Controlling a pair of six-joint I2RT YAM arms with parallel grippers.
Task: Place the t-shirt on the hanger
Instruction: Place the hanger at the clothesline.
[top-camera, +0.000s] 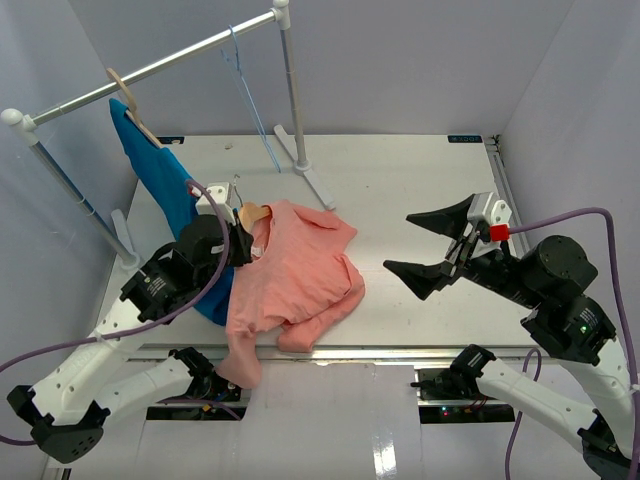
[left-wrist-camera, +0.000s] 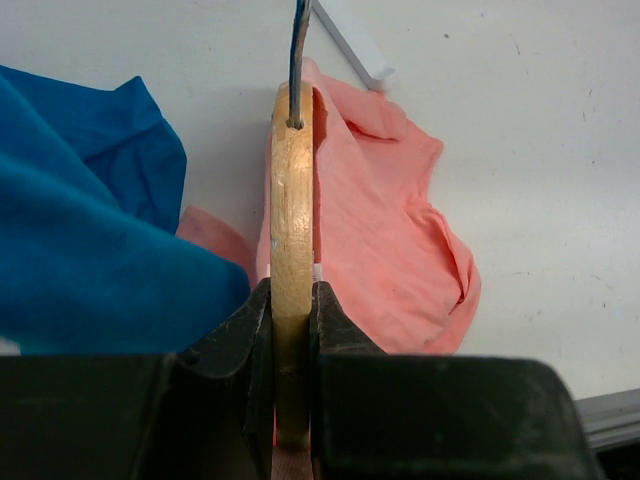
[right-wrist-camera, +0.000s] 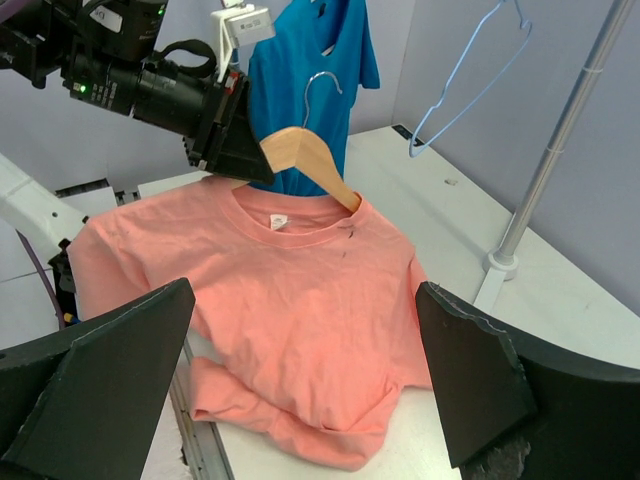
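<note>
Your left gripper (left-wrist-camera: 291, 305) is clamped on the hanger (right-wrist-camera: 305, 150). Its two black fingers pinch the wooden body edge-on from both sides, near one end, and the hanger is held up off the table (top-camera: 420, 180). Your right gripper (top-camera: 397, 241) has its jaws spread wide with nothing between them. It hovers over the right half of the table, well apart from the cloth, with its fingers pointing left toward it.

Between the two arms you have the t-shirt (top-camera: 300, 275), salmon pink, hanging below the hanger with its collar toward the left gripper and its lower part bunched on the table. Part of it droops over the table's near edge, and the lower corner on the right is folded under.

From the right wrist view you see the hanger's free arm slope down to the collar and meet it beside the shoulder. You cannot tell whether the tip sits inside the neck opening. The thin metal hook (left-wrist-camera: 299, 50) stands up above the wood.

Just behind the hanger you find the blue shirt (top-camera: 155, 175), hung on a tan hanger (top-camera: 128, 105) on the rail (top-camera: 190, 53). Farther along that rail hangs a pale-blue wire hanger (top-camera: 251, 98).
</note>
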